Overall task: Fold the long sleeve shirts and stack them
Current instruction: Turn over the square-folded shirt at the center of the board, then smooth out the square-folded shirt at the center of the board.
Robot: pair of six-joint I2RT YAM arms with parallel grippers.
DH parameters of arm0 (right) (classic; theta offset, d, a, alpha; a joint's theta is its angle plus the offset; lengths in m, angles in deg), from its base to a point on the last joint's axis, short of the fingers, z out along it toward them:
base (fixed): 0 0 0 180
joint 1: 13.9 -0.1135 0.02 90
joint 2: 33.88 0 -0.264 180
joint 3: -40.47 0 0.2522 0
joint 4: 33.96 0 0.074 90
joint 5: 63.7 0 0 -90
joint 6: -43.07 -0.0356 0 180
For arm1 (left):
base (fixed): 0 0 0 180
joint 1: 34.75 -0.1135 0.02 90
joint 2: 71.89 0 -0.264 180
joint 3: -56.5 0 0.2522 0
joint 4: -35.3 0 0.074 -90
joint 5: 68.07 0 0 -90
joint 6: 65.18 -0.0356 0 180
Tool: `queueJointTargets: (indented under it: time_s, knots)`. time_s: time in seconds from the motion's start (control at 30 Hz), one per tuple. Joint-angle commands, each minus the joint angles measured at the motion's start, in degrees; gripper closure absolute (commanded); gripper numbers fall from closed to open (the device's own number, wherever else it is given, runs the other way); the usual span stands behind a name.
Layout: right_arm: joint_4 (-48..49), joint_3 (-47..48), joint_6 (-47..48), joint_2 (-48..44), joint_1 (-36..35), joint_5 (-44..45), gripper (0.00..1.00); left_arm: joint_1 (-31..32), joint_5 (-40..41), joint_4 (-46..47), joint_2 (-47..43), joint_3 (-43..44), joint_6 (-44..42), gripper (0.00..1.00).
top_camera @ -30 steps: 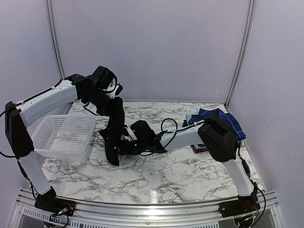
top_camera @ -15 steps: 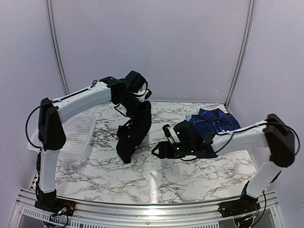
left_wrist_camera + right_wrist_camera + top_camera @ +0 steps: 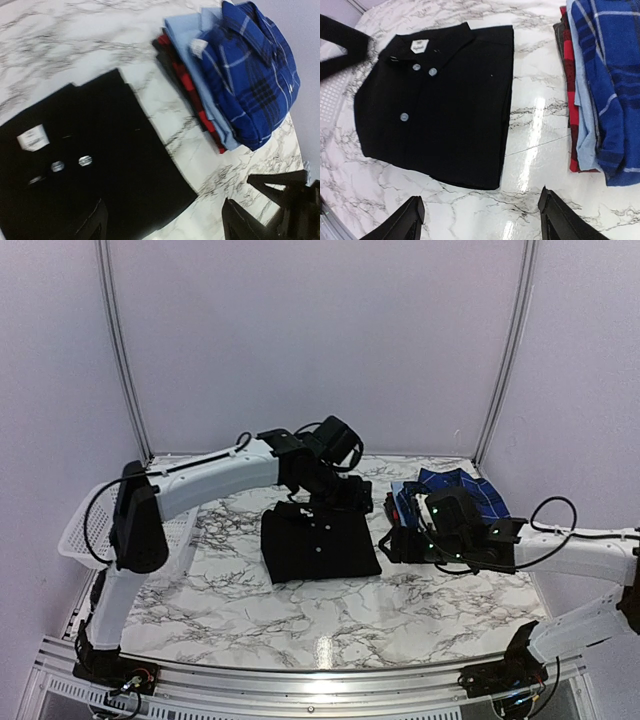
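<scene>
Black shirt (image 3: 320, 545) lies folded mid-table (image 3: 330, 625), collar and buttons up. Stack (image 3: 455, 495) sits just right of it, not touching, plaid on top. Left hand (image 3: 165, 202) wide, empty, above shirt's far side. Right hand (image 3: 481, 197) wide, empty, between shirt and stack. Fold looks done, stacking not yet. Next, I'd say: grip both sides evenly, lift without spilling fold, set square on plaid. Top view gives whole layout. Wrist views best show neck label and red layer under light blue.

Bright even light, glare on the marble table (image 3: 535, 115), left wrist view slightly soft
</scene>
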Motion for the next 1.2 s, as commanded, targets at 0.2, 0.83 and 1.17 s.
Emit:
queueJointTargets:
  time_s: [0.2, 0.83, 1.17]
  knots:
    - [2.79, 11.44, 7.66, 18.91, 2.99, -2.29, 0.27, -11.22, 4.37, 13.74, -32.09, -43.86, 1.56, 0.22]
    - [4.02, 25.67, 9.07, 41.89, 8.24, -8.12, 0.34, -16.28, -4.18, 28.81, -24.21, -57.95, 3.0, 0.29]
    - [3.36, 27.86, 8.32, 44.97, 4.43, -8.57, 0.67, -14.0, -4.93, 30.4, -20.48, -54.21, 4.49, 0.77]
